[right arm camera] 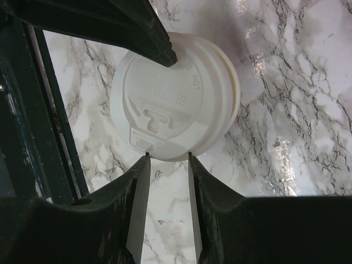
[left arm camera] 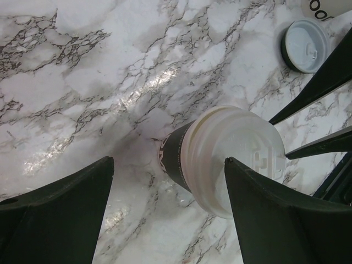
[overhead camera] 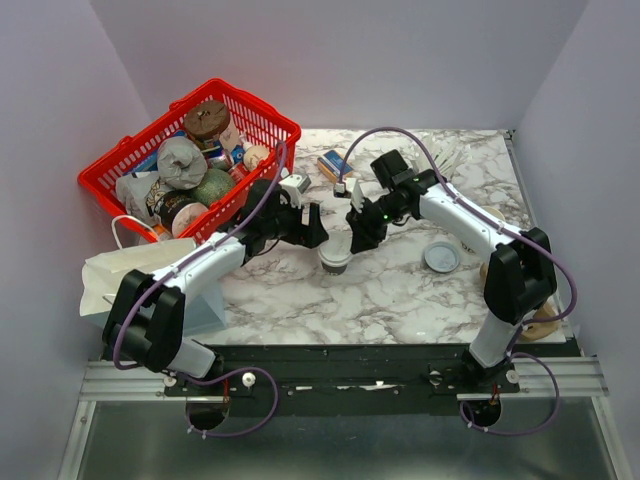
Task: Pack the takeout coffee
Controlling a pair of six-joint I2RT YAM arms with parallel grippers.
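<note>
1. Takeout coffee point(overhead camera: 335, 260), a dark brown paper cup with a round white plastic lid, stands between the left gripper point(left arm camera: 168, 165) and its wide-spread fingers.
2. Right gripper point(right arm camera: 168, 157), narrowly parted, hovers at the lid's rim.
3. White marble table point(overhead camera: 400, 290) carries the cup.

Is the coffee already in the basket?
No, the coffee stands upright on the table, outside the basket.
</note>
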